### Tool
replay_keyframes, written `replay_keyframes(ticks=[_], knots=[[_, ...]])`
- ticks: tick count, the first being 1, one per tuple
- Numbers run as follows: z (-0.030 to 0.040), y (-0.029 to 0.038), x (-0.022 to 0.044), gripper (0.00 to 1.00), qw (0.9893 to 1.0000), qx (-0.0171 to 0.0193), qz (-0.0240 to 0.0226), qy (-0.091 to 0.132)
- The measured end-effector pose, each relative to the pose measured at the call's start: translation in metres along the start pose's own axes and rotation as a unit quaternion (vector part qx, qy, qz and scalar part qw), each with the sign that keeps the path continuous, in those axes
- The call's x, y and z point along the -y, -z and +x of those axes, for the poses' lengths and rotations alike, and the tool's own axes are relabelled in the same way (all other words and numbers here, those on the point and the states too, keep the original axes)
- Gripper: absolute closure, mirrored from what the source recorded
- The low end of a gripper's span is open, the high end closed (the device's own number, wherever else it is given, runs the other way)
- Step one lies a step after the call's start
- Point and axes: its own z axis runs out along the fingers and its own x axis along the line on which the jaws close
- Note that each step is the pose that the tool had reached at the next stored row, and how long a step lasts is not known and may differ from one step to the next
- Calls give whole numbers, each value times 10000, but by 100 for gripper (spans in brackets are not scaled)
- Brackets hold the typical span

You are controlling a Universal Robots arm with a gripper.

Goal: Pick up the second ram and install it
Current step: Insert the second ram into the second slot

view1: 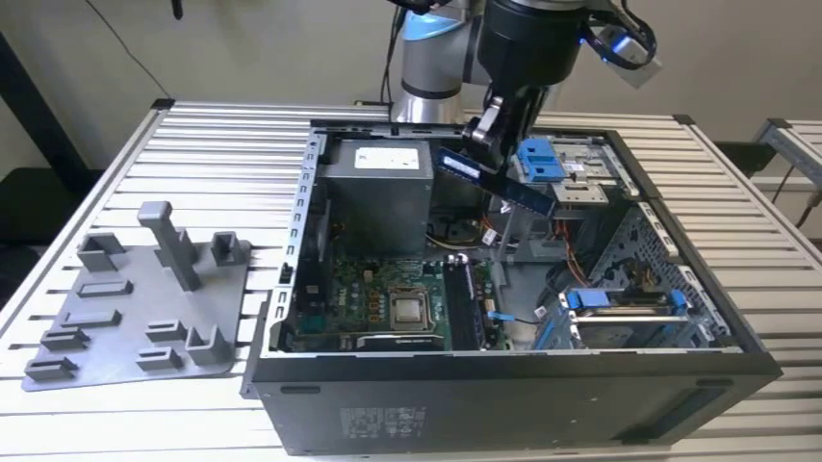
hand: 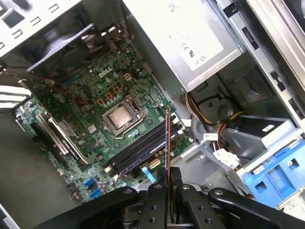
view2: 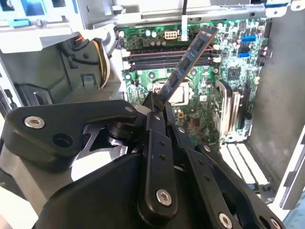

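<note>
Ram (view1: 501, 185): dark green-black board, dark chips, bluish-white label; its edge reads coppery in the first wrist view. Gripper (view1: 487, 133): matte black, silver screw heads. Motherboard (view1: 385, 279): green, black slots, silver CPU (view1: 410, 310). Ports (hand: 90, 183): blue. PSU (view1: 375, 197): grey, white label. Drive brackets (view1: 540, 162): bright blue. Cables (hand: 209, 112): yellow, orange, black. Case (view1: 514, 409): black outside, bare grey metal inside. Tray (view1: 129, 318): plain grey. Table (view1: 192, 135): white slats, striped look. Arm (view1: 430, 77): silver with a light-blue band. Wall (view1: 257, 48): flat beige.
</note>
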Motion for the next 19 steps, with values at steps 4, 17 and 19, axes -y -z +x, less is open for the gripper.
replay_keyframes(ticks=[4, 17, 19], knots=[[1, -15, 0, 86, 9994, 8, 13, -360], [3, -68, 1, 86, 9882, 32, 57, -1529], [3, -76, 1, 86, 9853, 36, 63, -1705]])
